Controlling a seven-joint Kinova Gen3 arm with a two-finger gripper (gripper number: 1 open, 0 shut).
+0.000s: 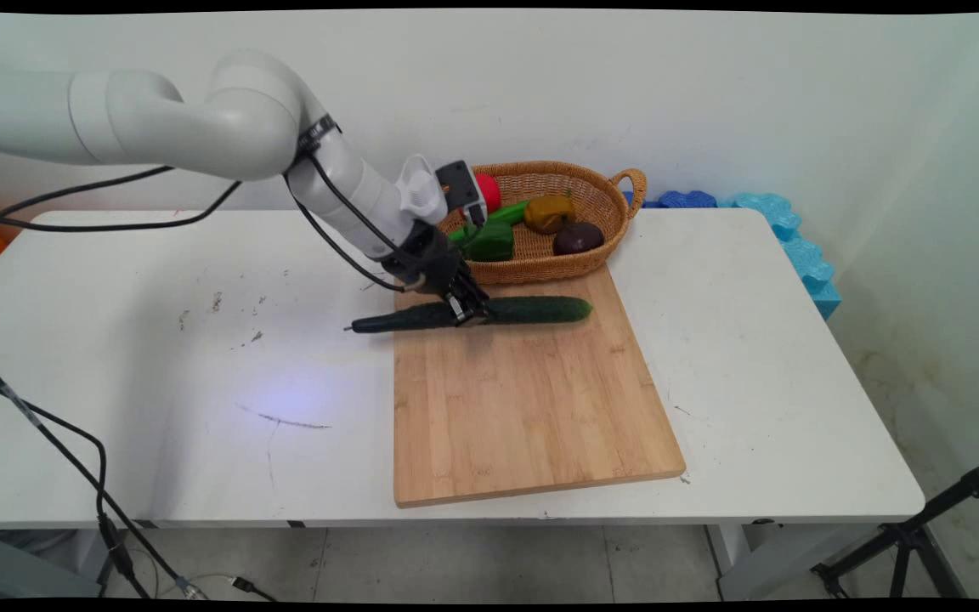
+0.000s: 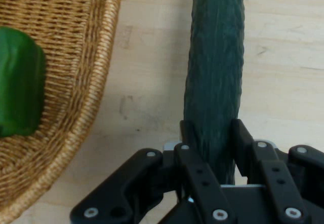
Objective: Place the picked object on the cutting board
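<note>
Gripper [image 1: 466, 311] clenched on cucumber [image 1: 532, 309], fingers [image 2: 190, 133] either side at mid-length. Cucumber lies across board's [image 1: 532, 408] far edge, stem end overhanging onto tabletop [image 1: 158, 340]. Basket [image 1: 600, 204] just behind, green pepper [image 2: 17, 82] inside.

The gripper [image 1: 466, 309] covers the cucumber's [image 1: 532, 309] middle, the arm hides the basket's [image 1: 600, 200] left rim and part of the red vegetable [image 1: 489, 192], and the hand view cuts off the green pepper [image 2: 17, 82].

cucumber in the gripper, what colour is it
Dark green with a bumpy skin. The cucumber shows best in the hand view, between the gripper's fingers.
</note>
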